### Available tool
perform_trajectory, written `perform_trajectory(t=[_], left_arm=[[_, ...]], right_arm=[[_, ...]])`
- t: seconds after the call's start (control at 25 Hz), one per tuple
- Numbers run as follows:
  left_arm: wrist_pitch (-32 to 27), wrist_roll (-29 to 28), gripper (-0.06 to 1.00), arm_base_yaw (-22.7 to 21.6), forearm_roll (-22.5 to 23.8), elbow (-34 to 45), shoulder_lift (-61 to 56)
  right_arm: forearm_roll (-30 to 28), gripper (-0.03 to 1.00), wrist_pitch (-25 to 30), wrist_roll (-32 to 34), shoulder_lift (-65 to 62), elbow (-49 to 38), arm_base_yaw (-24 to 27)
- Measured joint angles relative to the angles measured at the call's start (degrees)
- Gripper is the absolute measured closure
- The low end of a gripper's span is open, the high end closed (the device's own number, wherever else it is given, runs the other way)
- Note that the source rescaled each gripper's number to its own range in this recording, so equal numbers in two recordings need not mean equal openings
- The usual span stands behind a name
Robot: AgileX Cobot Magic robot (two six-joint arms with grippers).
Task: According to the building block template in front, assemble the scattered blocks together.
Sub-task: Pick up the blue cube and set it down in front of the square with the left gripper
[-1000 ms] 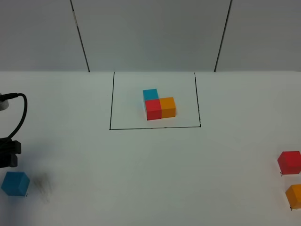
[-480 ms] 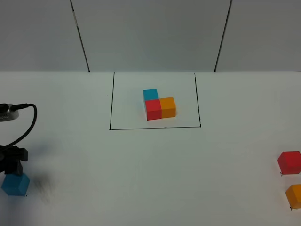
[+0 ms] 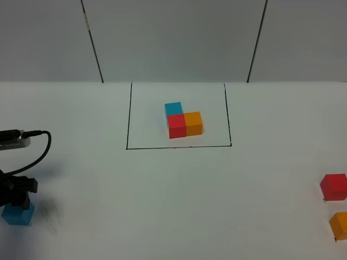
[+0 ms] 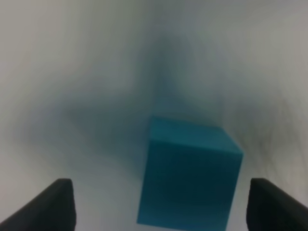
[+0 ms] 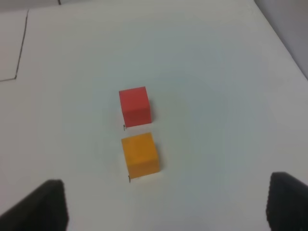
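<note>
- The left claw (image 3: 19,198) has moved toward 5 o'clock over the last second. It now stands over the loose blue block (image 3: 16,215) and hides the block's top edge in the high view, where the whole cube showed before.
- Its jaws are released and spread wide. The blurred wrist view shows the cube between the two fingers (image 4: 57,207), touching neither.
- The cable (image 3: 38,149) behind it has swung toward 5 o'clock along with it.
- The blue block has not shifted and sits at about 8 o'clock on the table (image 3: 162,206).
- The right claw (image 5: 166,207) is released with nothing between its jaws.
- The red block (image 5: 134,106) and orange block (image 5: 140,155) lie at about 4 o'clock on the table, unmoved. The orange one is at 6 o'clock of the red, just beside it with a narrow gap.
- The template (image 3: 183,120) is unchanged at 12 o'clock, inside its black frame (image 3: 179,147). Its blue cube is at 12 o'clock of its red one and its orange cube at 3 o'clock, all touching.
</note>
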State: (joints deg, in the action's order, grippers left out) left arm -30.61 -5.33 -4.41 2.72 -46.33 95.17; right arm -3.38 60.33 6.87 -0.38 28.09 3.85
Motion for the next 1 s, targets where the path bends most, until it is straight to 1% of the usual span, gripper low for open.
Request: perform_trajectory(t=[0.2,0.48,0.8,0.88,1.0], left_arm=[[1.64,0.0,0.23,0.0,0.11,0.0,1.01],[2.01,0.0,0.23,0.0,0.11,-0.4,4.88],[4.23,-0.06,0.23,0.0,0.11,-0.47,5.38],[4.27,-0.06,0.25,0.0,0.11,-0.47,5.38],[4.3,-0.06,0.36,0.0,0.11,-0.47,5.38]], right_arm=[[0.0,0.1,0.0,0.0,0.0,0.0,0.0],[0.0,0.1,0.0,0.0,0.0,0.0,0.0],[0.0,0.1,0.0,0.0,0.0,0.0,0.0],[0.0,0.1,0.0,0.0,0.0,0.0,0.0],[0.0,0.1,0.0,0.0,0.0,0.0,0.0]])
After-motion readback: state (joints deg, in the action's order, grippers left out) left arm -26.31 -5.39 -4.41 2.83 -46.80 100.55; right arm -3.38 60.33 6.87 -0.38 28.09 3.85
